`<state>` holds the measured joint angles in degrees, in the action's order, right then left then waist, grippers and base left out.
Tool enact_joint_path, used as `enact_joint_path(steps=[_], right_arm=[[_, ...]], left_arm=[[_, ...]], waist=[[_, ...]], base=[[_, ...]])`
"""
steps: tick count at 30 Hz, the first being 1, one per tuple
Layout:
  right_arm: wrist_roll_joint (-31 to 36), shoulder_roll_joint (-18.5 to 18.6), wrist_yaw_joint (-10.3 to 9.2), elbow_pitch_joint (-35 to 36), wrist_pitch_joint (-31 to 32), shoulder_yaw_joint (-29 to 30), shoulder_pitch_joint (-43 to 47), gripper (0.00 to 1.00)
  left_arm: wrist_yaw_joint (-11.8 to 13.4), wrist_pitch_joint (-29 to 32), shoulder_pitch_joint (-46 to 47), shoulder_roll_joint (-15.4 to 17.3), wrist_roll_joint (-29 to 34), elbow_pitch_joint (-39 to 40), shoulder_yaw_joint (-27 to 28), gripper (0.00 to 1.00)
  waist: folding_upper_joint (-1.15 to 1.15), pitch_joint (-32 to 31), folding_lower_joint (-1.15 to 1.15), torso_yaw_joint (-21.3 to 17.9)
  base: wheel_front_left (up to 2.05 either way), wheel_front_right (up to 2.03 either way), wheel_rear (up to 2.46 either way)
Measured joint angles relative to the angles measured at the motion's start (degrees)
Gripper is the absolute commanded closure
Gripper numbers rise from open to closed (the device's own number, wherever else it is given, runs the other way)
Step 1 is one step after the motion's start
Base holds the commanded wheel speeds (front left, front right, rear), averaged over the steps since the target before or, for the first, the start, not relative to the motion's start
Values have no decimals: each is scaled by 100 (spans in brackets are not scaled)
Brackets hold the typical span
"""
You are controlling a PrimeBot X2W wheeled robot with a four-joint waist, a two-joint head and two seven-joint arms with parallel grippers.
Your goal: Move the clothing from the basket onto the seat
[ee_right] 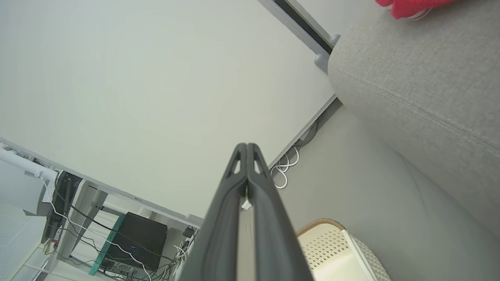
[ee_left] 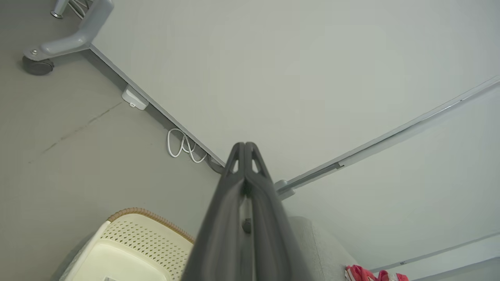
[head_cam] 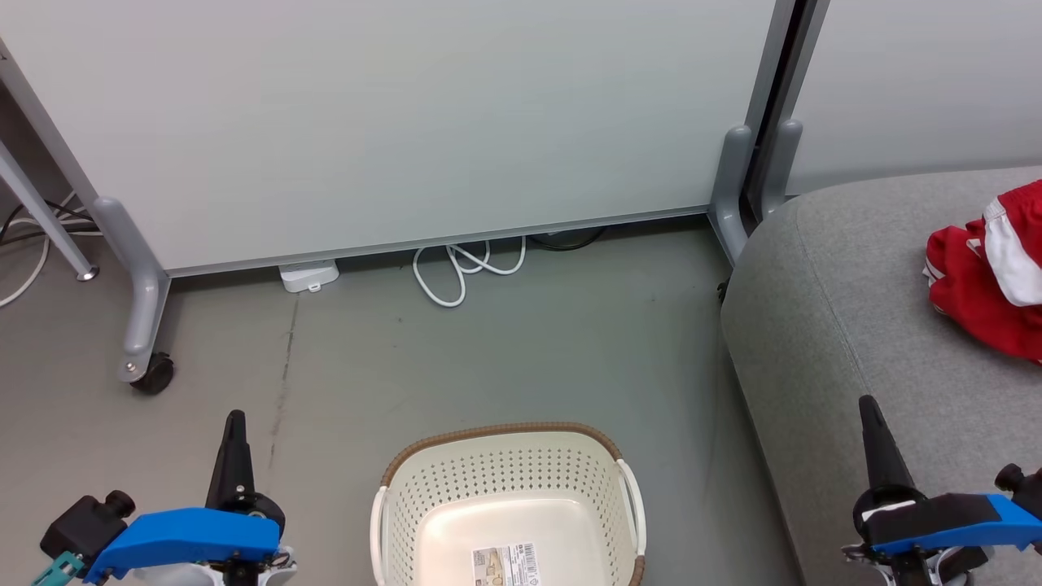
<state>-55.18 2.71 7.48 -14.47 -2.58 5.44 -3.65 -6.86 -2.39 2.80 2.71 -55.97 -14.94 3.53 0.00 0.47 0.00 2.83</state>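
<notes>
Since the large light grey fabric-upholstered sofa seat already carries the clothing, the step in hand looks like the close of the task rather than another pick. The cream-white oval perforated plastic basket with its brown woven-look rim stands on the floor just beside the seat. Its visible bottom shows a printed label and no fabric, though its near end is cut off in the head view. The soft bright red clothing with white panels lies bunched on top of the seat and runs out of frame, so I cannot tell whether it is one garment or two. The left fingers are pressed together on nothing, well apart from the clothing. The right fingers, likewise closed and empty, hang over the seat's front, nearer the clothing but clear of it. The next move probably calls only for checking the basket's hidden end.
</notes>
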Motion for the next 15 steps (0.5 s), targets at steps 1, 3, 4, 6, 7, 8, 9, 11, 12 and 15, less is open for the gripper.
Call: enact_joint_path(steps=[1,3,4,6,7,8,9,11,12,15], right_arm=[[-71,0,0,0,10,1,-3,100],[-192,0,0,1,52,7,-12,100],[-264,0,0,1,60,9,-17,100],[-407,0,0,3,102,12,-28,100],[-525,0,0,4,135,16,-29,100],[-586,0,0,4,153,19,-31,100],[-659,0,0,4,159,21,-34,100],[-791,0,0,5,201,23,-52,100],[-847,0,0,8,209,24,-60,100],[-1094,0,0,9,264,31,-73,100]], left_arm=[[0,23,2,0,-65,1,5,100],[0,52,7,0,-207,3,19,100],[-1,67,16,0,-272,4,25,100],[-1,97,46,0,-392,10,37,100],[-2,132,64,1,-527,15,52,100],[-2,148,64,1,-590,16,56,100],[-3,166,65,1,-653,16,62,100],[-8,188,71,1,-769,18,73,100],[-9,208,80,1,-833,18,78,100],[-9,271,92,2,-1069,22,100,100]], waist=[[0,0,0,-4],[0,-1,0,-12],[0,-2,0,-16],[0,-2,0,-24],[0,-3,0,-32],[0,-4,0,-36],[0,-4,0,-40],[0,-5,0,-48],[0,-5,0,-51],[0,-7,0,-67]], base=[[0,0,0],[0,0,0],[0,0,0],[0,0,0],[0,0,0],[0,0,0],[0,0,0],[0,0,0],[0,0,0],[0,0,0]])
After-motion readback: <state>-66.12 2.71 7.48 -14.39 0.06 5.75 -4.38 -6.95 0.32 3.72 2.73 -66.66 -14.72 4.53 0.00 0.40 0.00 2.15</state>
